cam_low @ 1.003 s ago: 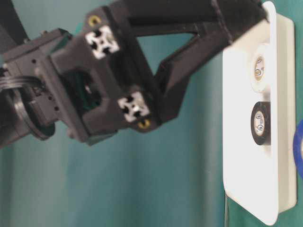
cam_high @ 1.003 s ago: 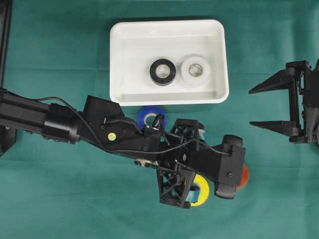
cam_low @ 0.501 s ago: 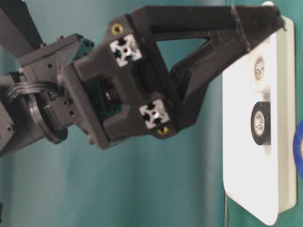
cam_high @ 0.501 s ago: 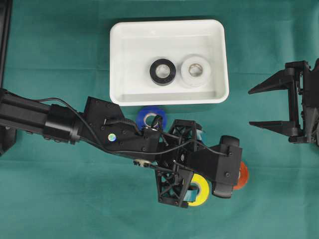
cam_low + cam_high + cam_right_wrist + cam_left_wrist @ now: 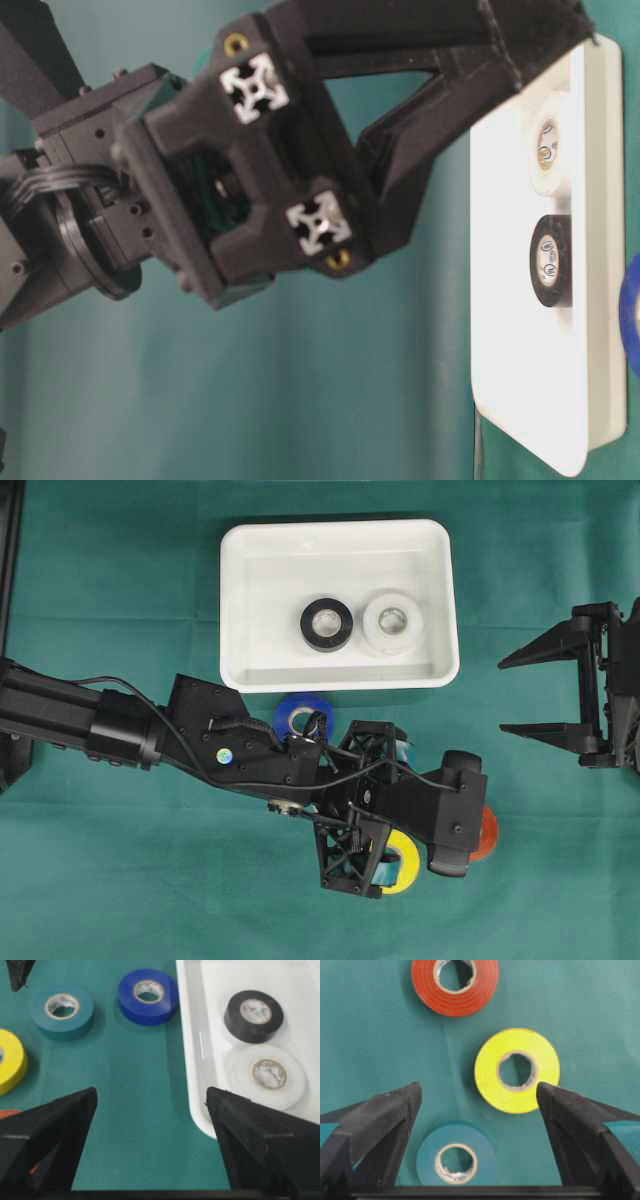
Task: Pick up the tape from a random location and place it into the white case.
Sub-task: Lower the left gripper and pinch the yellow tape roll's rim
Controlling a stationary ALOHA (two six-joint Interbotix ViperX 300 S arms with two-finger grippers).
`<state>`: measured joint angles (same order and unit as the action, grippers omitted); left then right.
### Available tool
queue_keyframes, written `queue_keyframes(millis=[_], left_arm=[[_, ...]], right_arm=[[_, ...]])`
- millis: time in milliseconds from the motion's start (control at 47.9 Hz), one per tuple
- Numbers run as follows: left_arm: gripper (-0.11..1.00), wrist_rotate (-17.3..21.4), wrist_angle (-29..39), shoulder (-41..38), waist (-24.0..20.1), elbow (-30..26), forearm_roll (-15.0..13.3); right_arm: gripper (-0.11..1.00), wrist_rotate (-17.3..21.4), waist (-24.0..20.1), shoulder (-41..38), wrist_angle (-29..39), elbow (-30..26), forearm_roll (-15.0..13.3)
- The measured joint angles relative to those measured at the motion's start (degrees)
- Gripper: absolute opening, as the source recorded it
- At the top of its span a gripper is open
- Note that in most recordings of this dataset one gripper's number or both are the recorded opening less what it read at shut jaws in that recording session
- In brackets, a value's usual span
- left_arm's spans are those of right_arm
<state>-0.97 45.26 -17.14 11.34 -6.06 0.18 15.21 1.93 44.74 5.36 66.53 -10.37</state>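
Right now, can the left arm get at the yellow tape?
Probably yes. The left hand is open above the cloth, and the yellow tape lies flat just ahead, nearer the one finger. Nothing covers it; the teal tape and red tape lie apart from it.

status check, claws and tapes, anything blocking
Left claw open, empty, over yellow tape. Right claw open, parked. Black tape and white tape in case. Path clear.
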Motion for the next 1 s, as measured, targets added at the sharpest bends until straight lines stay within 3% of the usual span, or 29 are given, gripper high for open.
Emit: queue_keyframes(millis=[1003], left_arm=[[0.98,-1.41,-8.53,-10.81,0.79,2.99,0.09]], right_arm=[[0.87,0.0,0.0,-0.88,0.0,-0.09,0.0]])
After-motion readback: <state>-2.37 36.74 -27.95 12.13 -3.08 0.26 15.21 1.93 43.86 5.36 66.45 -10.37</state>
